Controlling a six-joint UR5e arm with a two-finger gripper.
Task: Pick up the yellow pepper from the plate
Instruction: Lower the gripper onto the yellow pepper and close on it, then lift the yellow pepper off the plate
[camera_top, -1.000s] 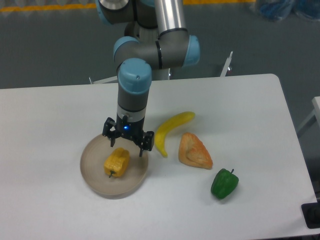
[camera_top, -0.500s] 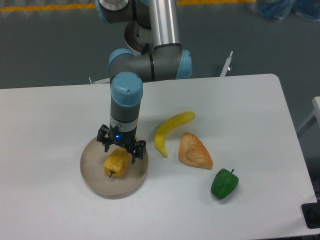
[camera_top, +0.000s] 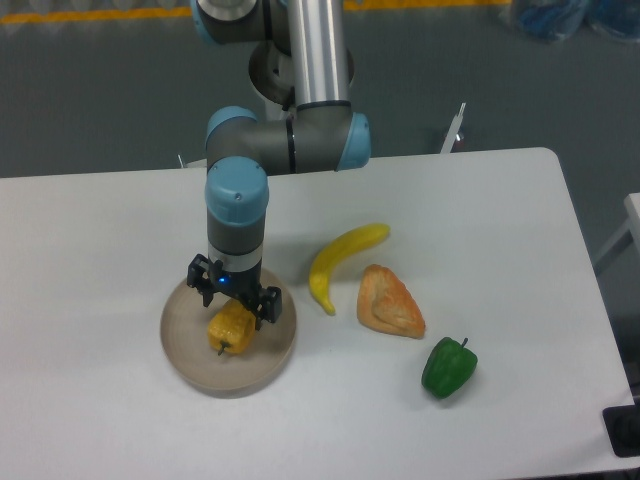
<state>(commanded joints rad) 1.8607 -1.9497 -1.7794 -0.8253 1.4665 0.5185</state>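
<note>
The yellow pepper (camera_top: 229, 331) lies on the beige plate (camera_top: 192, 358) at the table's left front, its dark stem pointing toward the front. My gripper (camera_top: 233, 308) hangs straight down over the pepper's far end. Its two dark fingers are spread open, one on each side of the pepper's top. The upper part of the pepper is hidden by the gripper body. I cannot tell whether the fingers touch it.
A curved yellow banana (camera_top: 340, 260) lies just right of the plate. A tan wedge of bread (camera_top: 389, 302) sits to the right of it, and a green pepper (camera_top: 448, 367) lies at the right front. The arm's column rises behind the plate.
The gripper has moved left and toward the front, from the plate's right rim to directly over the pepper, and has come lower. The pepper has not moved.
</note>
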